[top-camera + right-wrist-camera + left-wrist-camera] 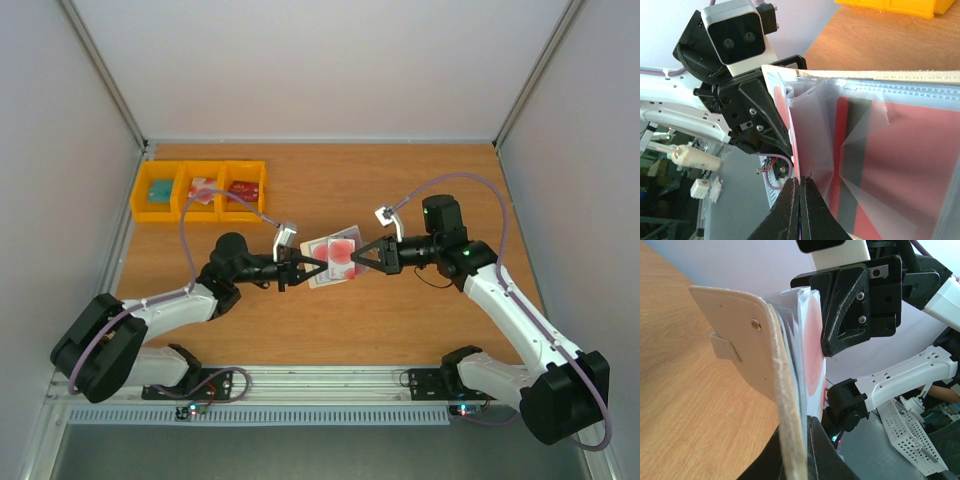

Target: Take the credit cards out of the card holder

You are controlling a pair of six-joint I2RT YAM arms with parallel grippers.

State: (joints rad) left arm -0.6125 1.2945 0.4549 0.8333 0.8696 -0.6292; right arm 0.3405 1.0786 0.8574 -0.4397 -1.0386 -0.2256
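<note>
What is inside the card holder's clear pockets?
In the card holder, clear pockets show a whitish-pink credit card with red round marks. Whether more cards sit behind it is hidden by the layered plastic.

Wood table [400, 330], white walls [300, 60], prob. even light

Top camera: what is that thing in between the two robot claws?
The card holder, opened, with a red-spotted credit card inside, sits between the left gripper and the right gripper. The top view shows it.
</note>
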